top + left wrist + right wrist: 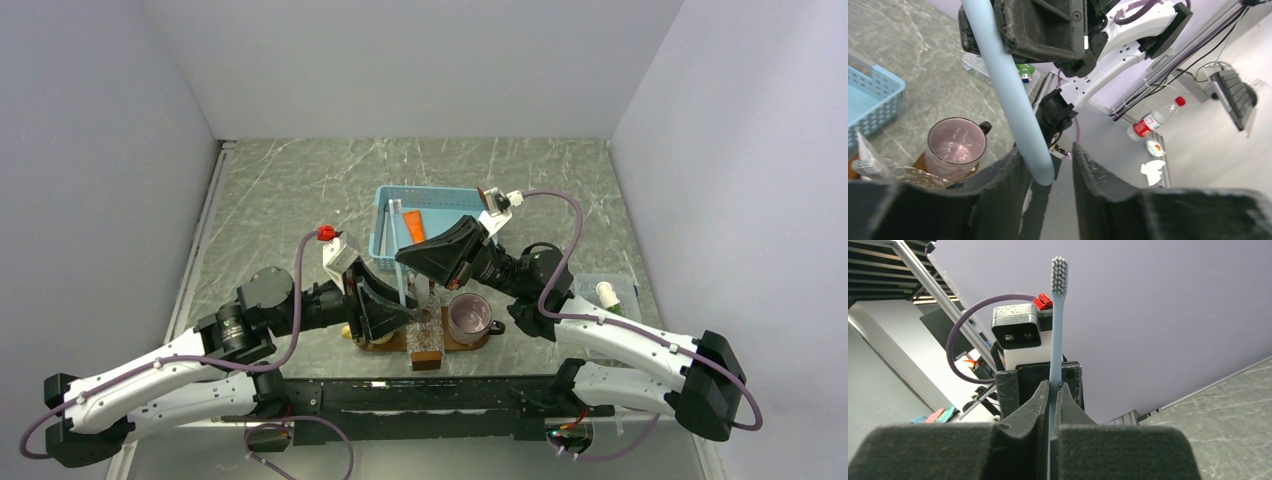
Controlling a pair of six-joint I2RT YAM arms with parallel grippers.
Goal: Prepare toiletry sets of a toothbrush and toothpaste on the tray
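My right gripper [1053, 388] is shut on the pale-blue toothbrush [1056, 335], bristle head pointing away from it. In the top view it [403, 258] holds the toothbrush [408, 285] upright over the dark-brown tray [467, 345]. My left gripper [1047, 156] is open, and the toothbrush's handle end [1009, 95] hangs between its fingers, close to the left one with a gap to the right one. In the top view the left gripper [405, 312] is just below the right one. An orange tube [414, 225] lies in the light-blue basket [381, 235].
A pink mug [470, 317] and a small clear box [425, 342] stand on the tray. The basket sits just behind them and holds another pale stick [392, 215]. A clear container [615, 295] with a green-capped item is at the right. Grey walls close in both sides.
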